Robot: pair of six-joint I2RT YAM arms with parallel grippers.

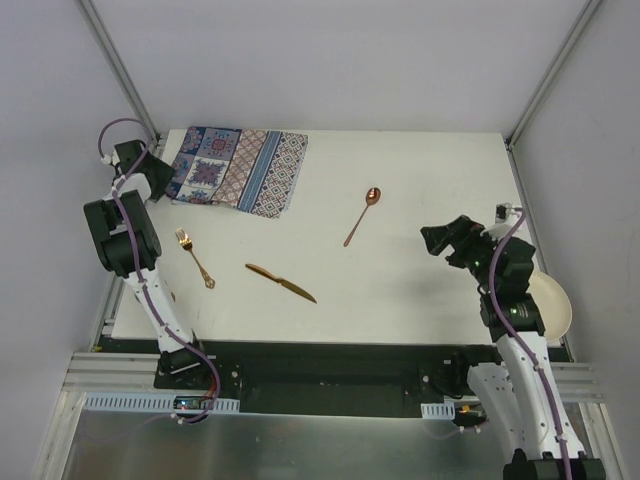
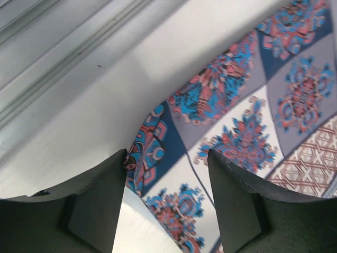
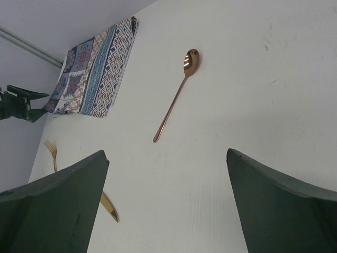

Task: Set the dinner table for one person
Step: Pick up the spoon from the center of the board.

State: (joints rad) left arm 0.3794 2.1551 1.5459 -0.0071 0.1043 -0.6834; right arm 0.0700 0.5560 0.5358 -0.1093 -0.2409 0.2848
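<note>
The dinner table (image 1: pixel 430 170) is a white top with several things on it. A blue-and-red patterned placemat (image 1: pixel 240 168) lies rumpled at its far left corner. My left gripper (image 1: pixel 163 183) hovers at the placemat's left edge. In the left wrist view that gripper (image 2: pixel 167 154) is open, with the placemat (image 2: pixel 237 105) lying between the fingers and a cloth corner touching the left finger. A copper fork (image 1: pixel 195 258), knife (image 1: pixel 281 283) and spoon (image 1: pixel 362 215) lie loose. My right gripper (image 1: pixel 428 240) hangs open and empty at the right, and in its wrist view the gripper (image 3: pixel 167 153) faces the spoon (image 3: pixel 176 97).
A cream plate (image 1: pixel 556 305) sits at the table's right edge, partly behind the right arm. Aluminium frame rails (image 1: pixel 115 60) run up from the far corners. In the right wrist view the fork (image 3: pixel 51 150) and the knife's tip (image 3: pixel 109 207) lie to the left.
</note>
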